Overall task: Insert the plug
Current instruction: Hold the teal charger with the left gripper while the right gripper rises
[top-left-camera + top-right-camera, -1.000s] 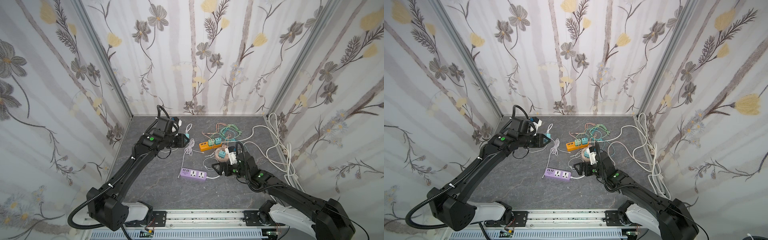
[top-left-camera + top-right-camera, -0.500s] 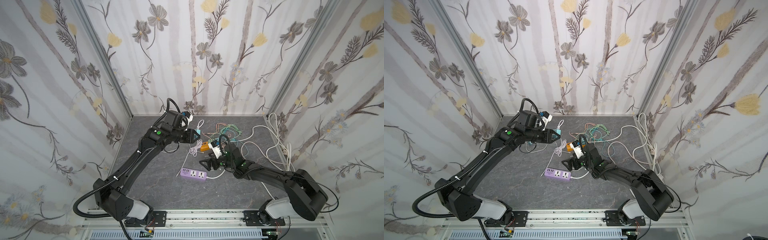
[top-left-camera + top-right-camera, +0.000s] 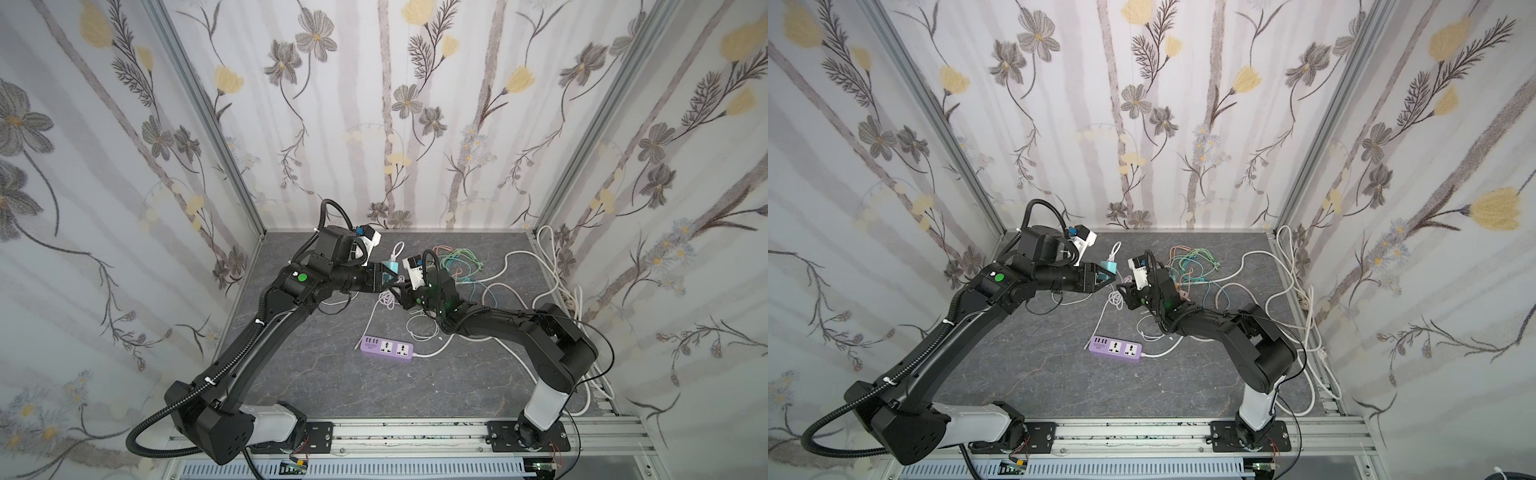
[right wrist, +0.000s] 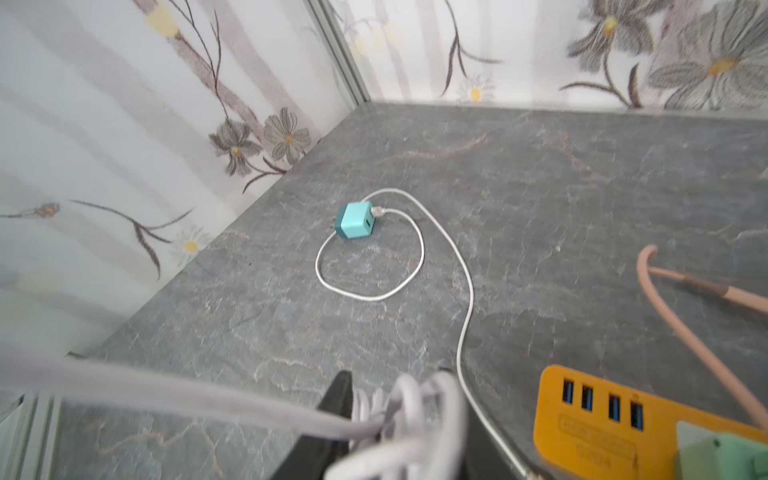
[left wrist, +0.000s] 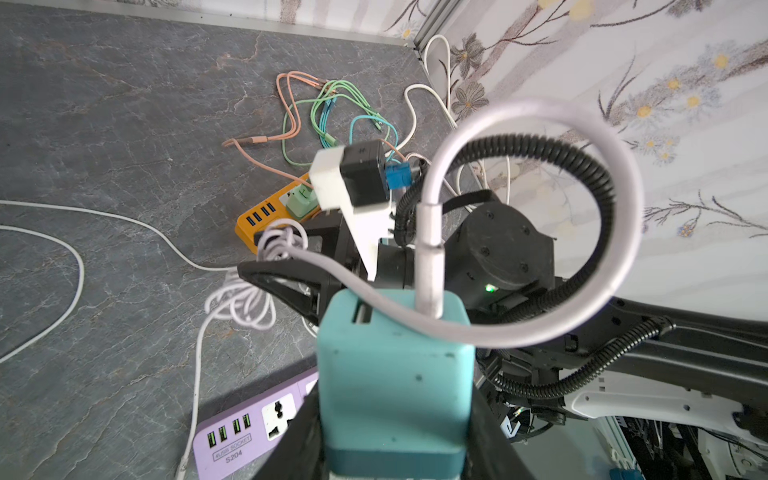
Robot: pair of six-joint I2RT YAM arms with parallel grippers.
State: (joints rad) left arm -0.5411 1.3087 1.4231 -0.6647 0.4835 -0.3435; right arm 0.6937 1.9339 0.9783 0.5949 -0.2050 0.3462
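Matt plastic charger (image 5: 395, 386), smooth rubbery cable (image 5: 540, 111)

An orange power strip (image 5: 249, 228) carrying a green adapter (image 5: 300, 200) lies near tangled pastel cables (image 5: 330, 93).

The grey, marble-veined tabletop (image 3: 332, 374) carries a flat lilac plastic power strip (image 3: 386, 347) near its middle. Its white cord (image 3: 432, 353) trails right. Farther back lie an orange plastic power strip (image 5: 266, 216), tangled thin peach, green and teal cables (image 3: 457, 255), and thick white cables (image 3: 1289, 253) along the right edge.

the left hand (image 3: 392, 277) hides the teal charger (image 5: 395, 374) prongs, and the right hand (image 4: 395, 386) grips the coil (image 4: 432, 415).
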